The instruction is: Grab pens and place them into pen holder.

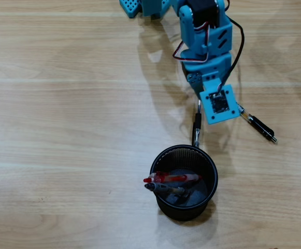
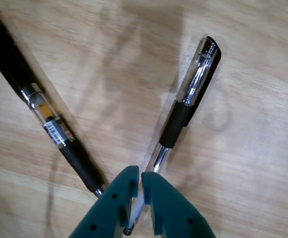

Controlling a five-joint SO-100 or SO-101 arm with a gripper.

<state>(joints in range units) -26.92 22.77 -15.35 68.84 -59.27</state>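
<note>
Pens, four in total, on a light wood-grain bench. Two of them stand tilted inside the black mesh pen holder, which sits toward the near edge of the bench in the overhead view: a red-and-clear pen and a darker pen just below it, both leaning with their ends over the holder's left rim.

Blue arm reaches down from the far edge of the bench in the overhead view, its wrist camera plate above the area just beyond the holder.

Wrist view: teal pincer enters from the bottom edge, its two fingers close together above the thin tip end of a black-and-clear pen. That pen runs up and to the right from the fingers, dark rubber section in the middle, clear barrel and black clip at the far end. In the overhead view the same pen shows as a dark slim shape between the wrist and the holder's rim, its lower end near or touching the rim; cannot tell which.

Second black-and-clear pen lies flat on the bench, slanting from the upper left of the wrist view down to just beside the left finger, a barcode label on its clear part. In the overhead view it lies to the right of the wrist, apart from the holder.
</note>
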